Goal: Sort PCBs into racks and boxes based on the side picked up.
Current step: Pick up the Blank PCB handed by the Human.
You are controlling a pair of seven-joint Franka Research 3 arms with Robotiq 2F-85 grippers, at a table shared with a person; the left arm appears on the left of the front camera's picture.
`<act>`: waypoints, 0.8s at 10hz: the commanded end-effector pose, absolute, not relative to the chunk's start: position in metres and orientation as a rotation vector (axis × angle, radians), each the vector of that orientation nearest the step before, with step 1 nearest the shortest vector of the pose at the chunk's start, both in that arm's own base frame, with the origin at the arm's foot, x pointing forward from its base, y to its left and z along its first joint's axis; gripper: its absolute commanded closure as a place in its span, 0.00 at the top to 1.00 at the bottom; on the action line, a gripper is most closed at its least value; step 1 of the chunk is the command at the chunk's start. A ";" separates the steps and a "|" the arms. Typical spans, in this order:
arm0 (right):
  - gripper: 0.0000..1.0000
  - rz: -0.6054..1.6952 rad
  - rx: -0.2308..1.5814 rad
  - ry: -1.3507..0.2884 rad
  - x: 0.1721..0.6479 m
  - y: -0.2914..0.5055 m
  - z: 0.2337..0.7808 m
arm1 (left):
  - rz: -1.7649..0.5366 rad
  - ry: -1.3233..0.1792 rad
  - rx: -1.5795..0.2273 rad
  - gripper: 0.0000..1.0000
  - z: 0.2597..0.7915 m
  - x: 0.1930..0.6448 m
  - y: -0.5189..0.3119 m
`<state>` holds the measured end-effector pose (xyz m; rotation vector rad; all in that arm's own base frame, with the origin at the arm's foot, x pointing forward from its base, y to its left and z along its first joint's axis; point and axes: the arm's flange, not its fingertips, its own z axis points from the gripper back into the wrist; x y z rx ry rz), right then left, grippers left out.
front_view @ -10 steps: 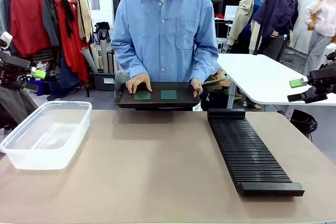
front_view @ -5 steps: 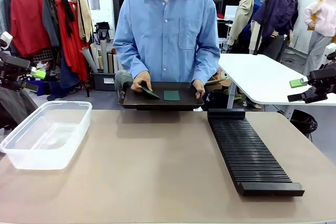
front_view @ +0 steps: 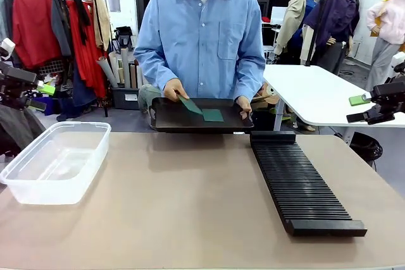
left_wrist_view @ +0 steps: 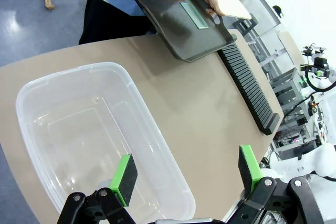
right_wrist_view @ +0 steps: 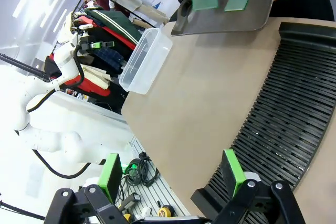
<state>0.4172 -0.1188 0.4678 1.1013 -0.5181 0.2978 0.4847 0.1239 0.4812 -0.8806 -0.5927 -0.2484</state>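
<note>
A second ago both PCBs lay flat on the black tray. Now the person's hand tips the raised PCB up by its edge, while the other PCB lies flat just beside it, toward 4 o'clock. We take this as a board being picked for handover, so the sorting has not begun: the clear box at the table's 9 o'clock and the rack at its 3 o'clock hold no boards. Our left claw hangs above the box, jaws spread wide and gripping nothing; the raised PCB lies well apart, at 12 o'clock along its fingers. Our right claw is equally wide and empty above the rack's near end, with both boards well apart at 12 o'clock.
</note>
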 end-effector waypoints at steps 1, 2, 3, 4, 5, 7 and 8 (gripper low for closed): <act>1.00 0.292 1.105 -0.517 0.417 -0.119 0.469 | -0.242 -0.585 -0.880 1.00 0.482 0.484 0.123; 1.00 0.292 1.105 -0.517 0.417 -0.119 0.469 | -0.242 -0.585 -0.880 1.00 0.482 0.484 0.123; 1.00 0.292 1.105 -0.517 0.417 -0.119 0.469 | -0.242 -0.585 -0.880 1.00 0.482 0.484 0.123; 1.00 0.292 1.105 -0.517 0.417 -0.119 0.469 | -0.242 -0.585 -0.880 1.00 0.482 0.484 0.123; 1.00 0.292 1.105 -0.517 0.417 -0.119 0.469 | -0.242 -0.585 -0.880 1.00 0.482 0.484 0.123; 1.00 0.292 1.105 -0.517 0.417 -0.119 0.469 | -0.242 -0.585 -0.880 1.00 0.482 0.484 0.123; 1.00 0.292 1.105 -0.517 0.417 -0.119 0.469 | -0.242 -0.585 -0.880 1.00 0.482 0.484 0.123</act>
